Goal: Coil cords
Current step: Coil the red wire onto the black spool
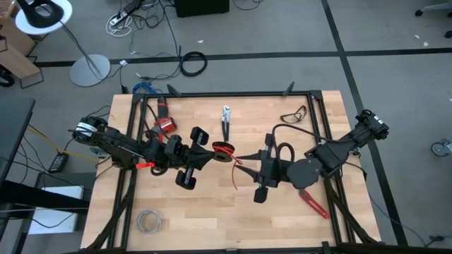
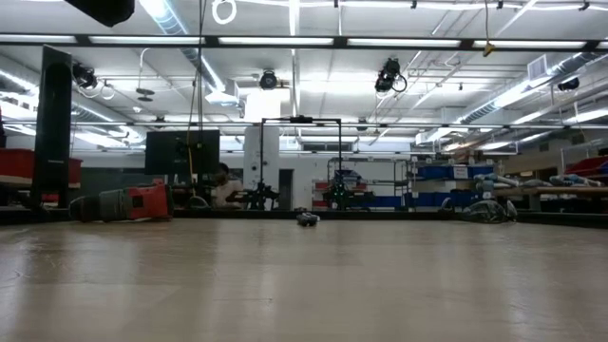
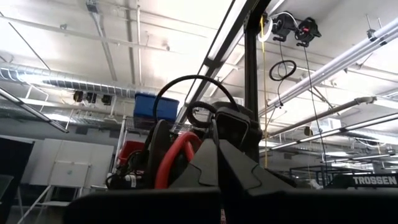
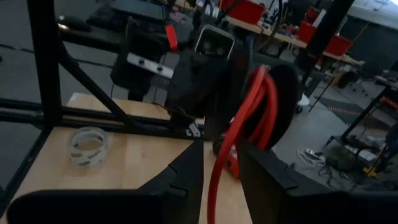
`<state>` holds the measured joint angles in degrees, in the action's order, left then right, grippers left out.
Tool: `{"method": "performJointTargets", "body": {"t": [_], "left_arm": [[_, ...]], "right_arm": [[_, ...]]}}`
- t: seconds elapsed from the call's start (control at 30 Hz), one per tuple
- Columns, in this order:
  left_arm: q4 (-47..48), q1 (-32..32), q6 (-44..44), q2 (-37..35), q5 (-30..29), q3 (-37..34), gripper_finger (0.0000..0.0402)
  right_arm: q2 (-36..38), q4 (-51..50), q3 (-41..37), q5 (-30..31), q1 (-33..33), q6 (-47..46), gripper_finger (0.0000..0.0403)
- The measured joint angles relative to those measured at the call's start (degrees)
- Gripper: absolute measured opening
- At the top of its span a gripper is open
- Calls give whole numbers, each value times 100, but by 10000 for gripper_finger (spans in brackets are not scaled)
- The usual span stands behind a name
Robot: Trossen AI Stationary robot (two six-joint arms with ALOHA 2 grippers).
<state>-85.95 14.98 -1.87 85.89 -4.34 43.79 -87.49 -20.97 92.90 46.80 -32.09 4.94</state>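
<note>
The red cord (image 1: 224, 149), thin and glossy, sits partly wound in a small coil near the middle of the pale wooden table (image 1: 212, 219), a loose tail trailing from the coil toward the right gripper (image 1: 242, 161); that gripper's dark fingers are parted around the strand just beside the coil; the left gripper (image 1: 210, 153), fingers pressed together, touches the coil's other side; farther from the coil lie steel pliers (image 1: 226, 121), a pale grey wire bundle (image 1: 149, 221) and a black-framed rim; beyond, grey floor and a bright ceiling-lit workshop.
</note>
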Motion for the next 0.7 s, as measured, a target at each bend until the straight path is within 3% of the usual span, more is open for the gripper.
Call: {"method": "performJointTargets", "body": {"t": [0.2,0.43,0.7], "left_arm": [[-46,0,29,0,0,0,0],[-329,0,165,0,211,0,0],[-374,0,291,-2,219,0,0]], "right_arm": [[-71,-80,-2,-8,100,-88,85],[-78,-323,-2,-3,72,-296,11],[-80,-549,-2,15,72,-646,15]]}}
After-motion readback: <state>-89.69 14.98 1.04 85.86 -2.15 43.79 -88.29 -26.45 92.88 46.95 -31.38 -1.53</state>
